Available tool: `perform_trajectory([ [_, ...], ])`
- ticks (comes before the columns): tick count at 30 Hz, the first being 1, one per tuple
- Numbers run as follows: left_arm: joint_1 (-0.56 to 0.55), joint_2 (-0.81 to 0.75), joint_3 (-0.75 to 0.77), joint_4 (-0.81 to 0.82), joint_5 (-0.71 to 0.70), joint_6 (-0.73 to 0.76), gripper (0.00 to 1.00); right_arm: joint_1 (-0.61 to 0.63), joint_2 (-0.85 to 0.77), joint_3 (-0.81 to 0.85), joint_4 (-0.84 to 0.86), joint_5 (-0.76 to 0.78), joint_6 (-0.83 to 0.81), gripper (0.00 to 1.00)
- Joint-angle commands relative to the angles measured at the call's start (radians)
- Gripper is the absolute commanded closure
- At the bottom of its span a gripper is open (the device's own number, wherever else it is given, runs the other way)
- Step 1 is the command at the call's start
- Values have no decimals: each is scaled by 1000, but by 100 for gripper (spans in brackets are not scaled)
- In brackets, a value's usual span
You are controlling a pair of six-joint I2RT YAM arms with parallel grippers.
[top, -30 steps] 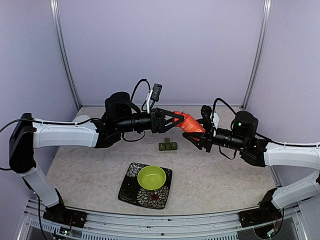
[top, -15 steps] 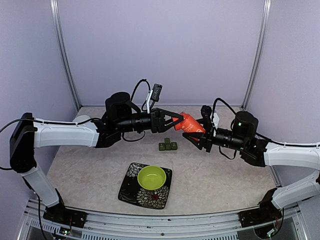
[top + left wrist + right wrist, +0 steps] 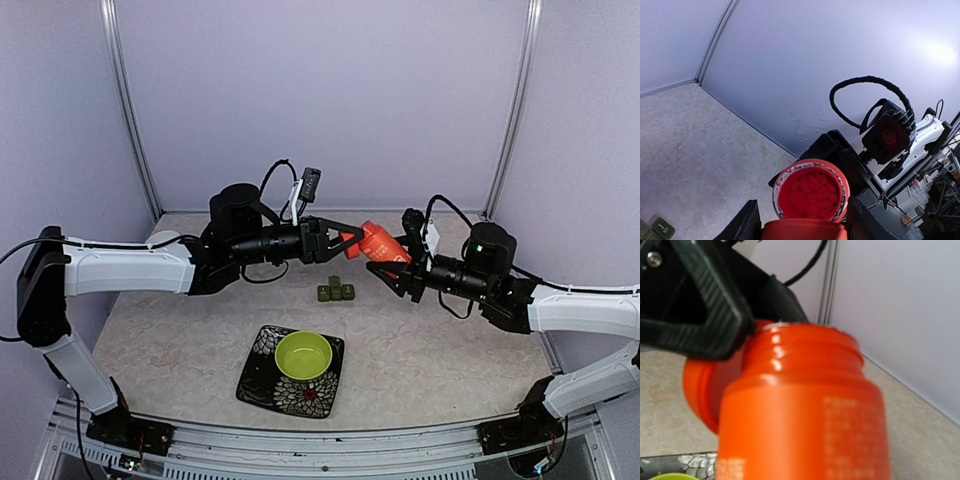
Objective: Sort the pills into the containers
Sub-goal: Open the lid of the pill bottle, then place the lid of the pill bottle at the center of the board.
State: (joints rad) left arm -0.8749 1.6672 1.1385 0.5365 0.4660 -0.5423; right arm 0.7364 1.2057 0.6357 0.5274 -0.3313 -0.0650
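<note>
An orange pill bottle [image 3: 383,243] hangs tilted in the air above the table, with my right gripper [image 3: 397,266] shut on its body. Its mouth faces my left gripper [image 3: 346,240] and stands uncovered. In the left wrist view several round red pills [image 3: 810,192] lie inside it. The orange cap [image 3: 804,230] sits just off the mouth, and my left gripper is shut on it. The bottle [image 3: 805,420] fills the right wrist view, hiding that gripper's fingers. The containers, a small dark green pillbox [image 3: 336,291], rest on the table below the bottle.
A lime-green bowl [image 3: 303,355] sits on a black flower-patterned plate [image 3: 262,387] near the front edge. Purple walls with metal posts enclose the table at the back and sides. The left arm's cable loops above its wrist.
My left gripper's jaws have narrowed onto the cap. Both grippers and the bottle have stayed at about the same height. The pillbox, bowl and plate have not moved.
</note>
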Motion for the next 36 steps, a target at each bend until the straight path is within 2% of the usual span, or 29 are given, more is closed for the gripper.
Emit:
perform_trajectory([
  [1,16,-49,-7,-56,-67,-7,55,-9,-8,-2,14,38,5,100],
  [8,69,-50,3,-213,-116,-7,54,-12,-1,-2,-16,62,4,100],
  [15,170,-7,-1,-428,-193,84,54,-16,-37,-43,-15,72,7,100],
  [24,229,195,131,-679,-341,258,54,-16,-74,-77,-15,62,17,100],
  [36,258,402,291,-858,-473,370,55,-16,-93,-104,-8,56,28,100],
])
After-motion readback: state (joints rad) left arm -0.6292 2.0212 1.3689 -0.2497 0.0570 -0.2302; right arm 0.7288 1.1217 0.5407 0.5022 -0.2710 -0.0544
